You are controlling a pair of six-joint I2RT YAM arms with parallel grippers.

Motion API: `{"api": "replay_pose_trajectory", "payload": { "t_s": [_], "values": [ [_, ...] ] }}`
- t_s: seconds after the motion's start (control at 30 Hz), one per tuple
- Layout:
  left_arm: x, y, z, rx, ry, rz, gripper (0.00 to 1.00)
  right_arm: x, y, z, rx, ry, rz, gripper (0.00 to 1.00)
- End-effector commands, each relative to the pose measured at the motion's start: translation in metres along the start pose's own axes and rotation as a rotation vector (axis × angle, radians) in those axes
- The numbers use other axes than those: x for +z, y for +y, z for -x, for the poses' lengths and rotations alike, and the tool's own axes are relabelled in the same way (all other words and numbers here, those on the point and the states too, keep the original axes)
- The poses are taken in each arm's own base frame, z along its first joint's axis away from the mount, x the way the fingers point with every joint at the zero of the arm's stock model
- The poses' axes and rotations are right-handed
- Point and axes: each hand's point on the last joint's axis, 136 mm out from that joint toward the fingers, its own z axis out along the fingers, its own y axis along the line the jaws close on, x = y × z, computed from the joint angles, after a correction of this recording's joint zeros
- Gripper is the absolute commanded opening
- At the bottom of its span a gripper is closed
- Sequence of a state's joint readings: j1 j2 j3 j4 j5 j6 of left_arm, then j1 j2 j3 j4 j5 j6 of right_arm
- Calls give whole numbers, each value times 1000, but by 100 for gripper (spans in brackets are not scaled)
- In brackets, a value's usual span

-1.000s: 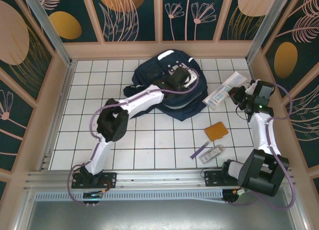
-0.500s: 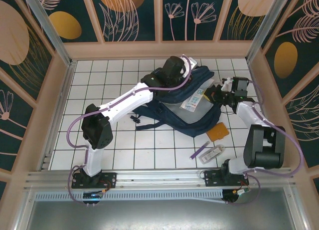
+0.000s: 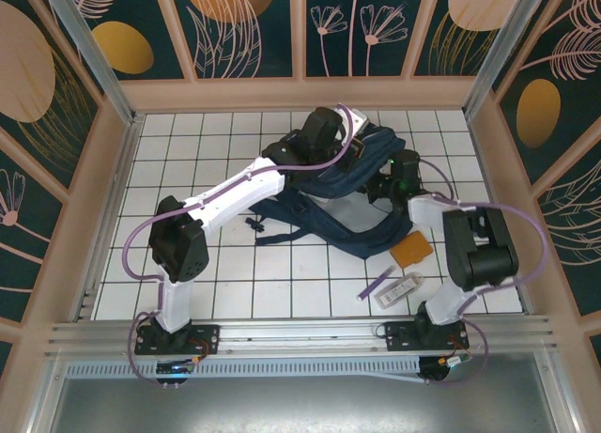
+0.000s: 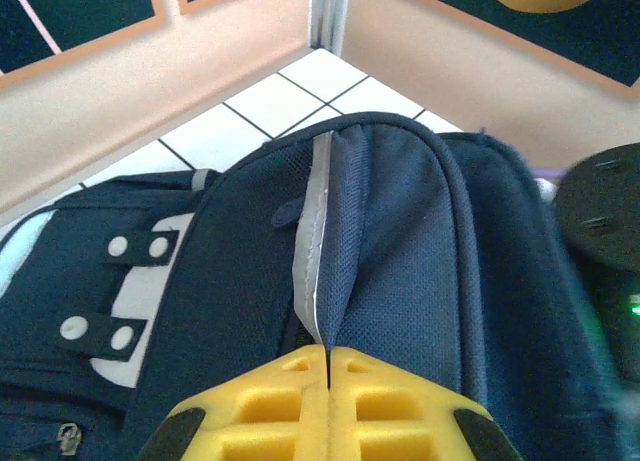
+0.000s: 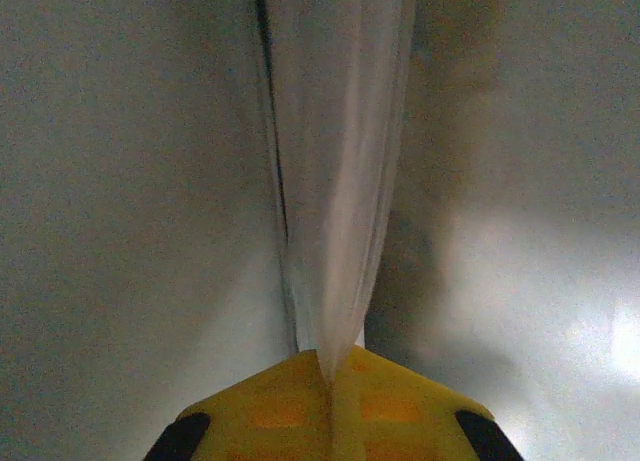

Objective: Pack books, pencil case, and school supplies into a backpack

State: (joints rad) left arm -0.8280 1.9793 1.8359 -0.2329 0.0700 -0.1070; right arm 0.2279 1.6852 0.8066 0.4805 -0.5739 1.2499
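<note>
The right claw has pushed on into the backpack, gripping a clear stationery pack whose long axis runs straight ahead, deeper inside. The left claw, pinching the backpack's grey strip, holds the mouth up.

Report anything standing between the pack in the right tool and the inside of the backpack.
Nothing visible does. The left tool is shut on the rim of the backpack. The right tool grips the pale pack with grey lining on both sides, so it appears to be already inside.
</note>
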Motion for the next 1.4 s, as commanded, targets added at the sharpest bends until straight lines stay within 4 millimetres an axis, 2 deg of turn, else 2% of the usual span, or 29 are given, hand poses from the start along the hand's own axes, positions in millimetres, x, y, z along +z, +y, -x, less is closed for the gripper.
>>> {"api": "replay_pose_trajectory", "payload": {
  "t_s": [0.0,0.13,0.23,0.3,0.37,0.47,0.5,0.53,0.63,0.77,0.93,1.07,1.17,1.23,1.3,1.37],
  "values": [
    [-48,-23,85,-11,-262,-98,0,16,52,44,-18,-174,176,0],
    [-48,-25,88,-19,-271,-108,0,48,39,53,33,-202,199,1],
    [-47,-22,89,-29,-276,-88,0,71,29,42,93,-154,210,2],
    [-47,-10,87,-47,-278,-31,0,80,22,34,95,-141,174,4],
    [-46,3,83,-70,-279,12,0,83,12,32,96,-145,116,18],
    [-46,26,75,-106,-269,82,0,75,10,32,123,-121,95,39],
    [-46,37,71,-113,-266,123,0,69,10,31,137,-97,81,48],
    [-46,47,66,-120,-261,158,0,62,10,30,136,-82,67,52],
    [-47,81,47,-142,-239,277,0,24,-3,28,129,-89,-49,59],
    [-49,122,16,-170,-200,393,0,-35,-30,23,59,-114,-268,63],
    [-54,158,-19,-129,-116,513,0,-86,-50,8,15,-59,-350,63],
    [-76,179,-33,-73,-69,608,0,-137,-68,18,-6,-158,-484,63],
    [-98,187,-34,-23,-58,664,0,-180,-92,26,18,-246,-623,63],
    [-111,184,-28,-6,-71,656,0,-207,-113,26,77,-301,-740,63],
    [-107,174,-28,15,-51,585,0,-223,-129,16,118,-328,-813,63],
    [-90,149,-34,48,-14,417,0,-229,-143,5,165,-336,-838,64]
  ]
}}
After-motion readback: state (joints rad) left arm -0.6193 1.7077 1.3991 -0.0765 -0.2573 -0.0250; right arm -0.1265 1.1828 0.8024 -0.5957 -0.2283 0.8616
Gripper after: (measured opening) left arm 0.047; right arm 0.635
